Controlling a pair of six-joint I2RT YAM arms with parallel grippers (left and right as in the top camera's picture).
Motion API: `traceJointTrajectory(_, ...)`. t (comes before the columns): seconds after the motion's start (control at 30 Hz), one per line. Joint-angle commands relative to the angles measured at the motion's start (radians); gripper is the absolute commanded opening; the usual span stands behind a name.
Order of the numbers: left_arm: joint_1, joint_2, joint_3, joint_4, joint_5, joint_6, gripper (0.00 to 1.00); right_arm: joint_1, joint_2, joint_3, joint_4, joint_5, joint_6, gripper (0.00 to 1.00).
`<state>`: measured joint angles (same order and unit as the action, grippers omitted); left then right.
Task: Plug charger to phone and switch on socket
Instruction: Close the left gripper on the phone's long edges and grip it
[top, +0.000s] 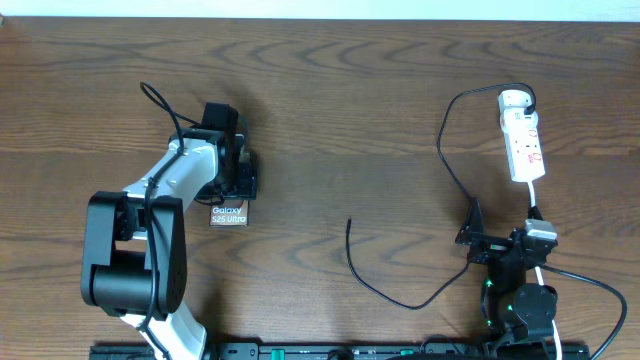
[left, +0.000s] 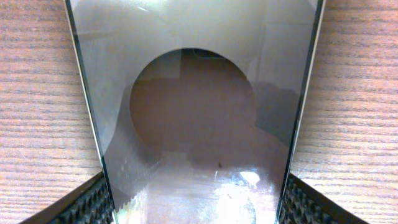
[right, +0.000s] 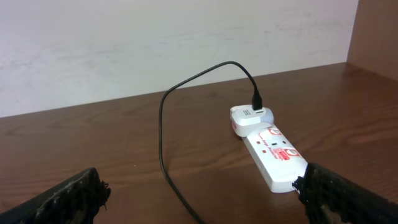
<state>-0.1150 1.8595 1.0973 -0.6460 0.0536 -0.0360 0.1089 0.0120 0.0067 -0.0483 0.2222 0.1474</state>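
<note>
The phone (top: 228, 212) lies flat on the table, its white lettering showing at the near end. My left gripper (top: 243, 185) reaches down over its far part. In the left wrist view the glossy screen (left: 193, 112) fills the frame, and both ribbed pads (left: 93, 205) sit against its long edges, closing on it. The charger (top: 385, 293) is a thin black cable running from the socket's round plug head across the table. Its free tip (top: 349, 222) lies bare on the wood, right of the phone. The white socket (top: 524, 140) (right: 273, 152) lies at the far right. My right gripper (top: 497, 243) (right: 205, 205) stands open and holds nothing, just short of it.
The charger cable (right: 163, 130) loops over the wood in front of the right gripper. A white cord (top: 536, 205) runs from the socket's near end past the right arm. A pale wall (right: 155, 43) stands behind the table's far edge.
</note>
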Motion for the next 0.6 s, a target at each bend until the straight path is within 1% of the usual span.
traceJointTrajectory(0.0, 0.001, 0.031, -0.037, -0.003, -0.006, 0.002, 0.70, -0.005, -0.005, -0.001, -0.004, 0.011, -0.014, 0.99)
traceJointTrajectory(0.07, 0.002, 0.031, -0.037, -0.003, -0.006, 0.002, 0.69, -0.005, -0.005, -0.001, -0.004, 0.011, -0.014, 0.99)
traceJointTrajectory(0.17, 0.001, 0.031, -0.037, -0.003, -0.006, 0.002, 0.65, -0.005, -0.005, -0.001, -0.004, 0.011, -0.014, 0.99)
traceJointTrajectory(0.23, 0.002, 0.031, -0.037, -0.003, -0.006, 0.002, 0.60, -0.005, -0.005, -0.001, -0.004, 0.011, -0.014, 0.99)
traceJointTrajectory(0.27, 0.002, 0.031, -0.037, -0.003, -0.006, 0.002, 0.59, -0.005, -0.005, -0.001, -0.004, 0.011, -0.014, 0.99)
traceJointTrajectory(0.3, 0.001, 0.031, -0.037, -0.003, -0.006, 0.002, 0.56, -0.005, -0.005, -0.001, -0.004, 0.011, -0.014, 0.99)
traceJointTrajectory(0.37, 0.001, 0.031, -0.037, -0.003, -0.006, 0.002, 0.53, -0.005, -0.005, -0.001, -0.004, 0.011, -0.014, 0.99)
traceJointTrajectory(0.47, 0.002, 0.031, -0.037, -0.003, -0.006, 0.002, 0.44, -0.005, -0.005, -0.001, -0.004, 0.011, -0.014, 0.99)
traceJointTrajectory(0.5, 0.001, 0.031, -0.037, -0.003, -0.006, 0.002, 0.39, -0.005, -0.005, -0.001, -0.004, 0.011, -0.015, 0.99)
traceJointTrajectory(0.57, 0.001, 0.031, -0.037, -0.003, -0.006, 0.002, 0.33, -0.005, -0.005, -0.001, -0.004, 0.011, -0.014, 0.99)
